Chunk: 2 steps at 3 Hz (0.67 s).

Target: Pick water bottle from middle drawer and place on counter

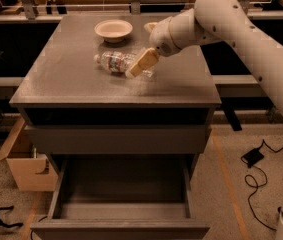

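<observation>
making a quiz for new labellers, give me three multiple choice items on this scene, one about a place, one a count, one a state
1. Where is the water bottle?
A. on a chair
B. on the counter, nearer the camera than the bowl
C. on a shelf above

2. How many bowls are on the counter?
A. none
B. one
C. three

3. What state is the middle drawer in?
A. pulled open, nothing visible inside
B. pushed shut
C. open and packed with cans

Answers
1 B: the bottle lies on its side on the grey top, with the claw at its right end.
2 B: a single pale bowl sits near the back edge.
3 A: the drawer juts out and its floor shows bare.
</observation>
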### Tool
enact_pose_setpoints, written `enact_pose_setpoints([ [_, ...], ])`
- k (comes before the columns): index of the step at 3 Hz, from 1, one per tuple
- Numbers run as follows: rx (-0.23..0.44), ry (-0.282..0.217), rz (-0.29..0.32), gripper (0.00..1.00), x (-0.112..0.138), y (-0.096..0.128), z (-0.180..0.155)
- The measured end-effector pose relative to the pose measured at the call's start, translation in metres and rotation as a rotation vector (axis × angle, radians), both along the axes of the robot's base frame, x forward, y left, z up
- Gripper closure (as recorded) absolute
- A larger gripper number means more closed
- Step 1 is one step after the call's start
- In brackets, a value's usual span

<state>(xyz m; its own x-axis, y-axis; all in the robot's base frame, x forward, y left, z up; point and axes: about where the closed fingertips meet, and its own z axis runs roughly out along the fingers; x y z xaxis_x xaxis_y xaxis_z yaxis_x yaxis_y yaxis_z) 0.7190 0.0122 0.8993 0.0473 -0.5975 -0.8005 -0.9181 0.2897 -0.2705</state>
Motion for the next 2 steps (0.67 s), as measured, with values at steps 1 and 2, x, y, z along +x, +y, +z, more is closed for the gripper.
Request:
enact_pose_setpoints([
  [1,0.011,-0.049,-0.042,0.0,-0.01,-0.023,0.02],
  [2,0.024,-0.07,-0.082,0.0,-0.011,-0.046,0.027],
])
